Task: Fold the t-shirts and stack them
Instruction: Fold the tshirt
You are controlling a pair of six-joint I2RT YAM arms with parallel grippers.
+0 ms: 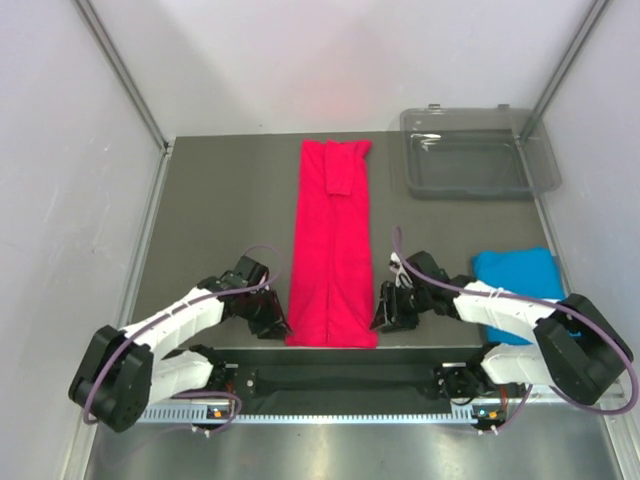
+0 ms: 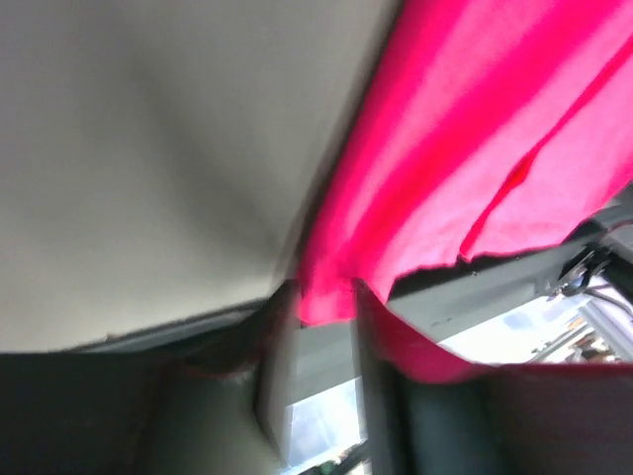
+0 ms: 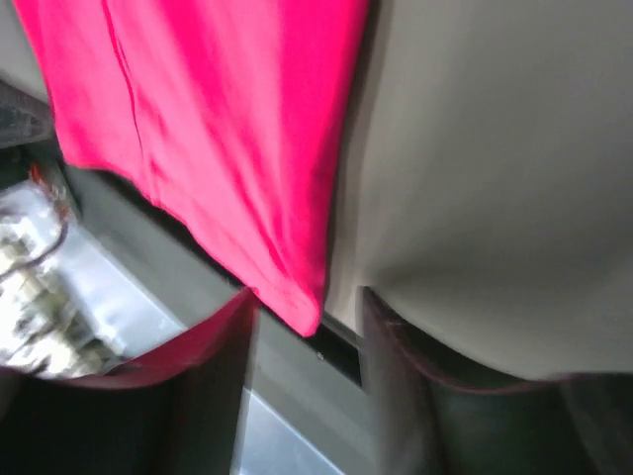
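Where the left arm reaches low over the grey table (image 1: 220, 200), the left gripper (image 1: 272, 326) sits just beside the near left corner of the crimson-pink t-shirt (image 1: 332, 240). The shirt lies flat as a long narrow strip down the middle of the table, with its near hem close to the arms' bases and its far end toward the back wall. In the left wrist view, that corner of cloth pokes into the mouth of the gripper. The two fingers (image 2: 277, 376) stand moderately apart with a plain gap between them, and the pink tip lies right at their ends, not pinched; the blur hides whether it brushes either finger. Across the strip, the right gripper (image 1: 390, 312) sits just beside the near right corner of the same shirt. In the right wrist view its fingers (image 3: 227, 396) are likewise parted, neither wide nor closed. The pointed corner of the cloth lies between their tips, nearer the left-hand finger in that view, and nothing is clamped. Farther right, the sky-blue t-shirt (image 1: 520, 275) lies folded into a compact square near the table's right edge, partly under the right arm and well apart from the crimson strip. Behind it, at the far right corner of the table, stands the clear grey plastic tray (image 1: 465, 118).
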